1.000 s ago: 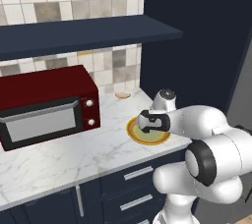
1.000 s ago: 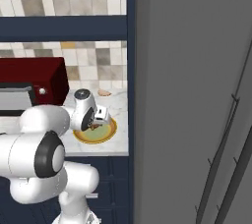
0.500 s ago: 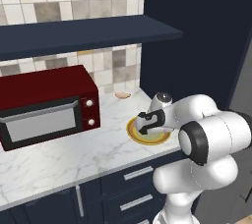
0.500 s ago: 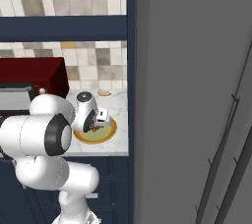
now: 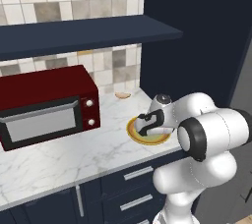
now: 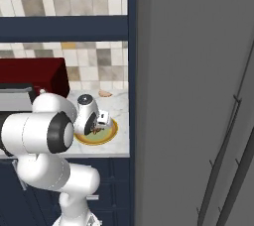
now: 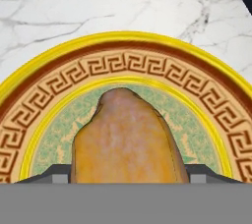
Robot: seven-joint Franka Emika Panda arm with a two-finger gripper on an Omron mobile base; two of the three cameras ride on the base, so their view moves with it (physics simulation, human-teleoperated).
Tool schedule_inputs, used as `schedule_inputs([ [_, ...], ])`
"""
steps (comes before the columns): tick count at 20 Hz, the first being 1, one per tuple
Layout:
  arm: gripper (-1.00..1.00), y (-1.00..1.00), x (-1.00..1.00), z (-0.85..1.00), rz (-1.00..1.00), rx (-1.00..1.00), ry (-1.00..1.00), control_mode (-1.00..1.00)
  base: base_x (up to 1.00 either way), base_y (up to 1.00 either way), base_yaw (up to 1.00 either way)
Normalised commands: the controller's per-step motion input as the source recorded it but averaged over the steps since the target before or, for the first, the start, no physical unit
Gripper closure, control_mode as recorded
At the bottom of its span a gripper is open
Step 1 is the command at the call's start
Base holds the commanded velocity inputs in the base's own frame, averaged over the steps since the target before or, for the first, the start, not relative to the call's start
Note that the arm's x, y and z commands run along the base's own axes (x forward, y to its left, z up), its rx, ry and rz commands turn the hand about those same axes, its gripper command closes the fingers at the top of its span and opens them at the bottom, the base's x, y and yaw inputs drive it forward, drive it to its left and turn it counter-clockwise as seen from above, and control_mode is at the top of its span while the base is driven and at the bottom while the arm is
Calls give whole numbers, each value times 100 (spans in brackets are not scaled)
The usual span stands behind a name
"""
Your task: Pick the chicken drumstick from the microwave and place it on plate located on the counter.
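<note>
The chicken drumstick (image 7: 125, 139), golden-brown, sits between my two fingertips (image 7: 58, 173) and hangs just over the pale greenish centre of the plate (image 7: 123, 36). My gripper (image 5: 145, 130) is shut on it, low over the yellow-rimmed plate (image 5: 132, 130) near the right end of the white marble counter (image 5: 74, 154). From the right base view the gripper (image 6: 94, 130) points down onto the plate (image 6: 112, 133). The microwave is at the left of the counter.
A dark red appliance (image 5: 47, 105) with a silver-framed window stands at the left of the counter. A pale curved food scrap (image 5: 122, 95) lies by the tiled wall behind the plate. A navy shelf (image 5: 83, 34) hangs overhead, and a tall dark cabinet side (image 5: 197, 36) borders the right.
The hand has eased slightly left and down toward the plate with the drumstick still in it, and the arm's elbow has swung forward.
</note>
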Motion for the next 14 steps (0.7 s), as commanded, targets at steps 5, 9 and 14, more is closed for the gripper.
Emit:
schedule_inputs([
  [5, -100, 0, 0, 0, 0, 0, 0, -100, 0, 0, 0],
  [9, -100, 0, 0, 0, 0, 0, 0, -100, 0, 0, 0],
  [14, -100, 0, 0, 0, 0, 0, 0, -100, 0, 0, 0],
])
